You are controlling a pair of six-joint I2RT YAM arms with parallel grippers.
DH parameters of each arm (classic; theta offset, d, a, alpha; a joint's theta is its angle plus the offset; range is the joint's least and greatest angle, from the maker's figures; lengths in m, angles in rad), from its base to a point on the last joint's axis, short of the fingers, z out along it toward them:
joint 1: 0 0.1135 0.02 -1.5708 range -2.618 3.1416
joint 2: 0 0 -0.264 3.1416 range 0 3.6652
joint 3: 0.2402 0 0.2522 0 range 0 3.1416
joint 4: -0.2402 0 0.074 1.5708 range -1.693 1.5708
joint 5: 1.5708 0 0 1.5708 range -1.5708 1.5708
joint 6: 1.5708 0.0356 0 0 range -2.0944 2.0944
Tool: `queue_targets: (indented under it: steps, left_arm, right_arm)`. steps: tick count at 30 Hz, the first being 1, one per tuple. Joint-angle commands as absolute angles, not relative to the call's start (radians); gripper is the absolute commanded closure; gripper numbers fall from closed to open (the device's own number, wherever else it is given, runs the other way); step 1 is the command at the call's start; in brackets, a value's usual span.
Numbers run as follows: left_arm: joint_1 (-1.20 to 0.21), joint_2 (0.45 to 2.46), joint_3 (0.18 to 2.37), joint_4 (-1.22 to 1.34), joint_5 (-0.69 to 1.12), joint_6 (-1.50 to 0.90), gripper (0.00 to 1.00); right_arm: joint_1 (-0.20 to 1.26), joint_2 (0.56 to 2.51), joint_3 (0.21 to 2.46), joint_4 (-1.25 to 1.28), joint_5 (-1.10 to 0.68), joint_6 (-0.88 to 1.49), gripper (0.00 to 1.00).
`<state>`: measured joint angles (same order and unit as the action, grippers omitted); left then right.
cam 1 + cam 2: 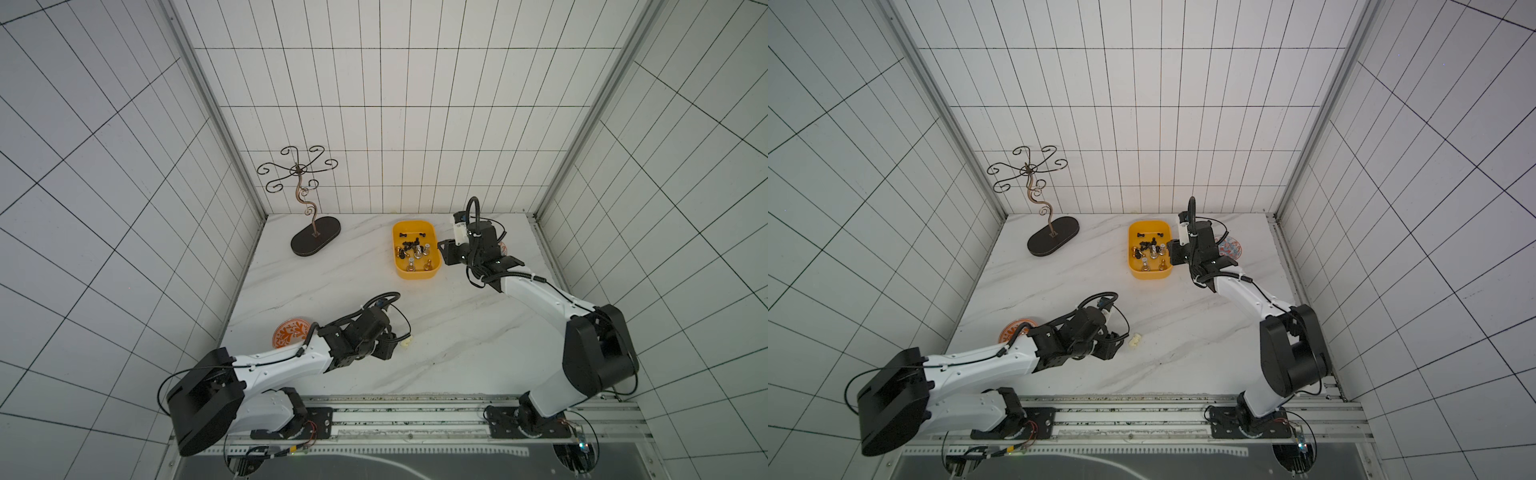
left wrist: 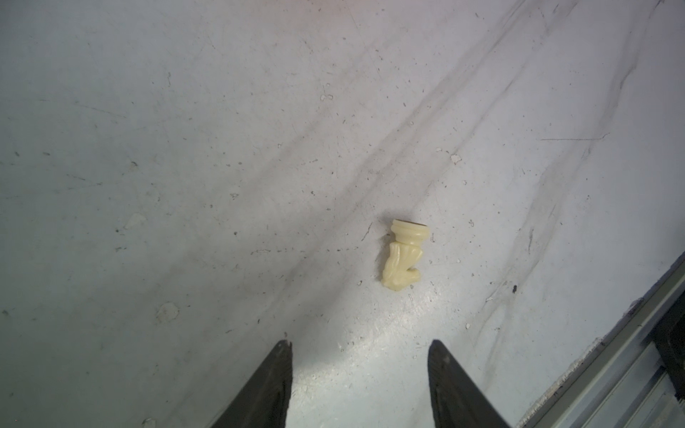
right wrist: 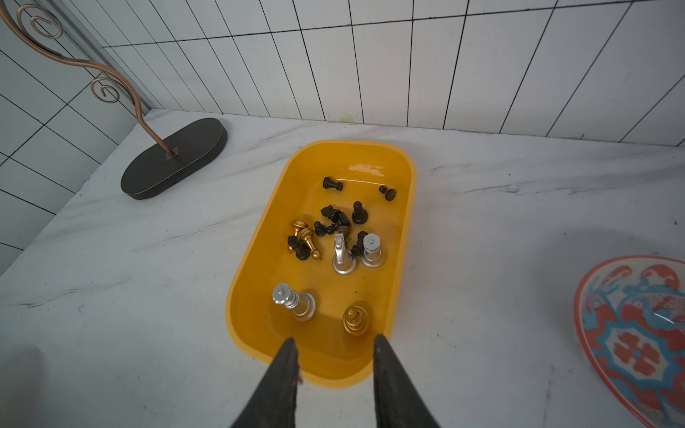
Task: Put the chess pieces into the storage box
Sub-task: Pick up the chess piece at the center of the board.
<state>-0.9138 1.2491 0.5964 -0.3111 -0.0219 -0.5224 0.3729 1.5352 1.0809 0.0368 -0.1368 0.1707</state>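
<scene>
Here, toward the back of the marble table (image 1: 332,291): the yellow storage box (image 3: 252,259). Close by its rim the right gripper (image 3: 333,339), jaws parted, nothing between; near the front edge the left gripper (image 2: 359,342), jaws spread, empty. Inside the box, black, silver and gold chess pieces (image 3: 341,237), upright and toppled; just ahead of the left gripper, on its side on bare table, the cream-white piece (image 2: 402,255).

The scene is enclosed by white tiled walls (image 1: 374,104) with dark grout; a white marbled tabletop (image 1: 332,291) is seen lower centre.
</scene>
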Motion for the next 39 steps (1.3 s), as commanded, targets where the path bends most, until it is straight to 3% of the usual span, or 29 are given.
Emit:
queue_targets:
  steps: [1,14,26,33,39]
  left_arm:
    - [-0.92,1.265,0.607,-0.309,-0.025,-0.51,0.42]
    - [-0.964,1.441,0.689,-0.239,-0.039,-0.463,0.42]
    - [-0.986,1.589,0.762,-0.193,-0.07,-0.446,0.43]
    - [-1.012,1.655,0.796,-0.196,-0.108,-0.421,0.46]
    - [-1.021,1.698,0.794,-0.196,-0.135,-0.432,0.56]
  right_arm:
    - [0.365,1.462,0.963,0.055,-0.121,0.166,0.66]
    - [0.365,1.238,0.671,0.011,-0.118,0.224,0.67]
    - [0.365,1.105,0.544,-0.04,-0.081,0.24,0.67]
    - [0.365,1.107,0.536,-0.042,-0.083,0.242,0.67]
    - [0.365,1.114,0.538,-0.042,-0.09,0.236,0.67]
